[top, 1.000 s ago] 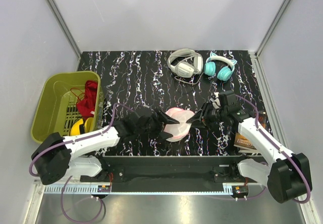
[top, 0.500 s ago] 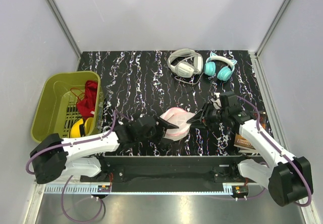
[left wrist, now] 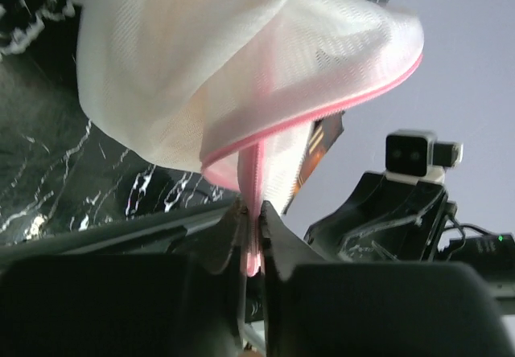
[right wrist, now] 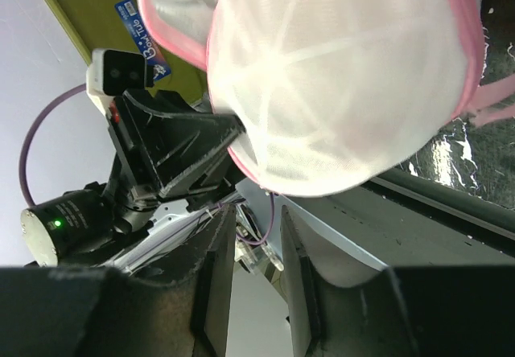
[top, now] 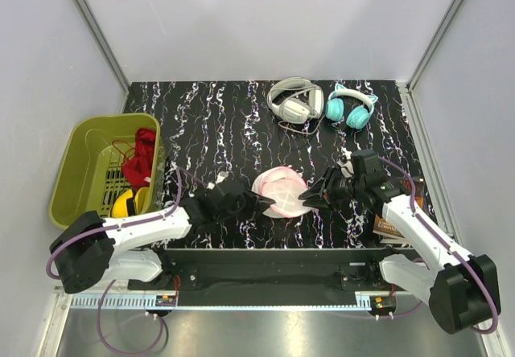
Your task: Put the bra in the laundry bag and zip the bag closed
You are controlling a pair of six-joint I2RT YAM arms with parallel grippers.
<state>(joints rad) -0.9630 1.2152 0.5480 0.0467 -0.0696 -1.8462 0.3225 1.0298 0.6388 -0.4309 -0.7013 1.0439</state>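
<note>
The laundry bag [top: 280, 190], a round white mesh dome with pink trim, sits near the table's front edge between both arms. My left gripper [top: 264, 203] is at its left side, shut on the bag's pink zipper trim [left wrist: 251, 172], which runs down between the left jaws [left wrist: 252, 212]. My right gripper [top: 308, 199] is at the bag's right side, jaws narrowly open with nothing between them [right wrist: 257, 212]. The bag [right wrist: 338, 75] bulges just beyond those tips. The bra is hidden; only a faint peach tint shows through the mesh [left wrist: 241, 59].
An olive-green basket [top: 80, 182] stands at the left, holding a dark red garment [top: 143, 154] and a yellow item [top: 125, 204]. White headphones [top: 295, 100] and teal headphones [top: 350, 106] lie at the back. A brown book [top: 388, 228] lies under my right arm.
My left gripper has gone from wide open to shut on the pink zipper trim. The bag, stretched and lifted half a second ago, now shows as a round dome. The right gripper stayed almost still.
</note>
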